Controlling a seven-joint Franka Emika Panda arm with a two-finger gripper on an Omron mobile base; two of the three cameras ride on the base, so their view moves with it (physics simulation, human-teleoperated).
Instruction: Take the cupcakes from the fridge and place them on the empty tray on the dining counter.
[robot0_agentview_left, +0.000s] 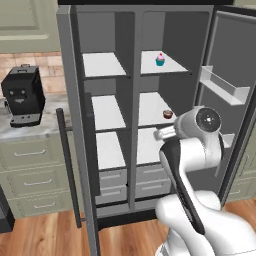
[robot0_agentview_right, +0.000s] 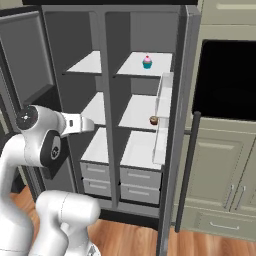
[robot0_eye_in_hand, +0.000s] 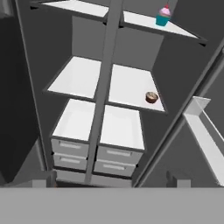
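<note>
Fridge (robot0_agentview_left: 75, 100) doors are swung open. A teal-wrapped, pink-frosted cupcake (robot0_agentview_left: 160, 59) is parked on its top right shelf, a brown cupcake (robot0_agentview_left: 168, 115) one shelf below. The gripper (robot0_eye_in_hand: 111, 181) is spread wide, nothing held, out front.

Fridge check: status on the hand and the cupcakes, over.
Hand open, empty, short of the shelves. Fridge doors open; pink-frosted cupcake on top right shelf, brown cupcake on the shelf below. Nothing between hand and cupcakes.
</note>
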